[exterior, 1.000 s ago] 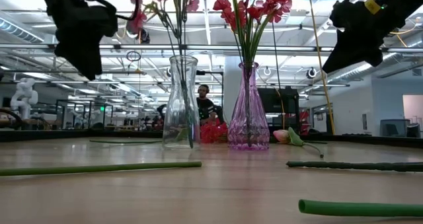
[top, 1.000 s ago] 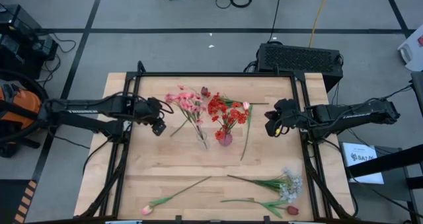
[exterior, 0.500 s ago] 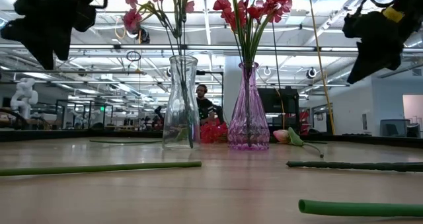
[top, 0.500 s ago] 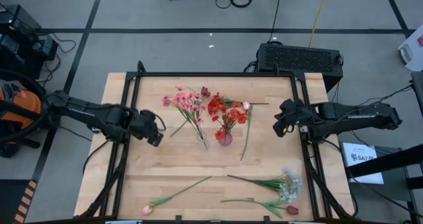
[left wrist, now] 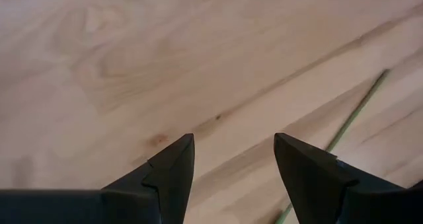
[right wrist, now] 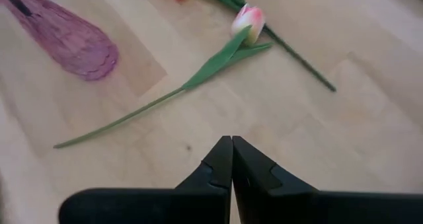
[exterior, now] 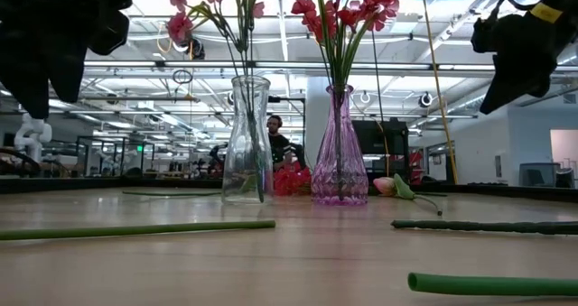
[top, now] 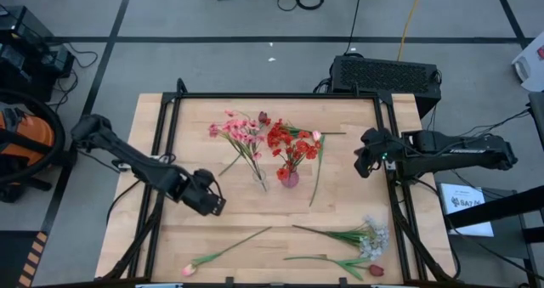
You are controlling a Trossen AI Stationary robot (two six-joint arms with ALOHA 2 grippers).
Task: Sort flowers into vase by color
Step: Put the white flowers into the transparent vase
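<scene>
The left gripper hangs with its fingers partly open and empty above bare wood at about 8 o'clock from the clear vase, near a pink tulip stem lying on the surface. The right gripper, pressed fully closed and empty, sits at 3 o'clock from the purple vase, beside a loose pink tulip. Pink flowers stand in the clear vase, red flowers in the purple one, while a white-blue spray and a red tulip lie toward 5 o'clock.
</scene>
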